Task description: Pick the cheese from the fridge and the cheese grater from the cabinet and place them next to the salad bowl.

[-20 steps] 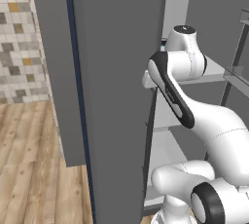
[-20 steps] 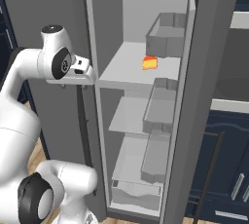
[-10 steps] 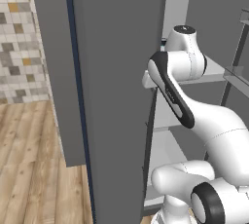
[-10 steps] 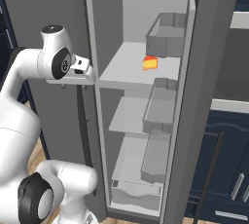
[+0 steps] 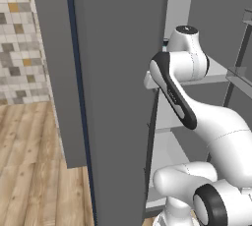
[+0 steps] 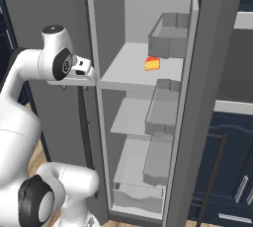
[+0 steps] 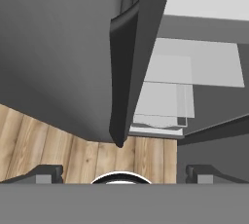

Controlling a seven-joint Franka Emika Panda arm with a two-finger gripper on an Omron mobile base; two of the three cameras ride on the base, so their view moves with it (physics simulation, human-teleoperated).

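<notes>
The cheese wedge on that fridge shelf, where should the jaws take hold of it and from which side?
Grip the cheese across its two flat yellow-orange sides, coming in level from the fridge's open front. It lies alone on the pale shelf, but the grey bin on the open door may hamper a frontal reach. The gripper is open, outside by the door.

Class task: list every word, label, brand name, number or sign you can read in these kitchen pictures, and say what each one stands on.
There are none to read. The tall grey fridge with its door open, the small yellow-orange cheese wedge on its pale shelf, the navy drawers and the mosaic wall tiles all carry no text, label or number.
</notes>
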